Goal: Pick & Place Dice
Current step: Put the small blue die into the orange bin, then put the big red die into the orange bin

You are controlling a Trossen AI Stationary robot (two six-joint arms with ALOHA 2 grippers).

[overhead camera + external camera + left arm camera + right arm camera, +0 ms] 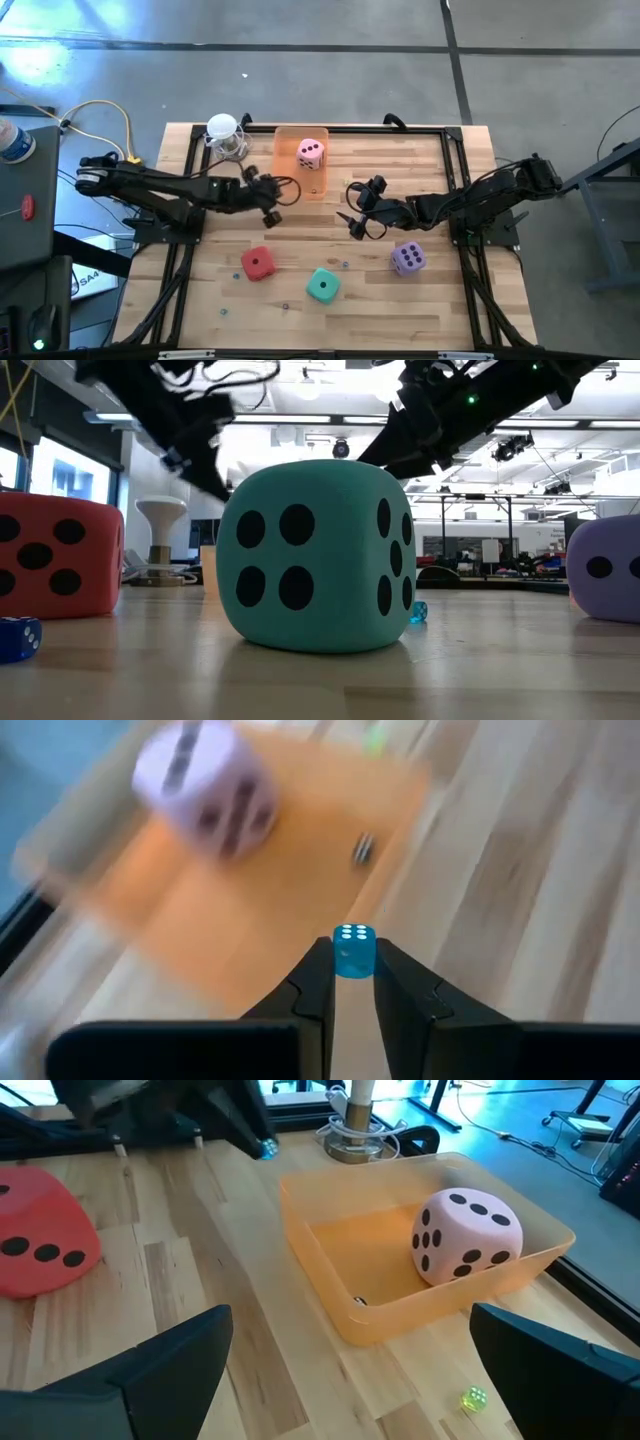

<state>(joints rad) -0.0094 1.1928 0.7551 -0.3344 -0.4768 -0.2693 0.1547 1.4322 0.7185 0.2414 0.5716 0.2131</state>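
Observation:
My left gripper (pixel 354 965) is shut on a small translucent blue die (pixel 353 950), just near of the orange tray (pixel 287 170). A pink die (pixel 311 152) lies on the tray's floor. The red die (pixel 258 263), the teal die (pixel 322 285) and the purple die (pixel 407 258) rest on the table nearer the front edge. My right gripper (pixel 358 212) stands open above the table, right of the tray, with nothing between its fingers (pixel 180 1355). My left gripper pinches the small blue die by two opposite sides (pixel 340 958) between its two fingertips. The fingers slant downward, coming from the table's left toward the tray. The die is lifted clear of the table, a pipped face (pixel 353 932) up.
Small dice lie loose on the boards: a blue one (pixel 18 637) by the red die, another (pixel 417 611) behind the teal die, a green one (pixel 473 1400) near the tray. A white stand with coiled cable (pixel 225 135) is left of the tray. Black rails (pixel 190 160) frame the table.

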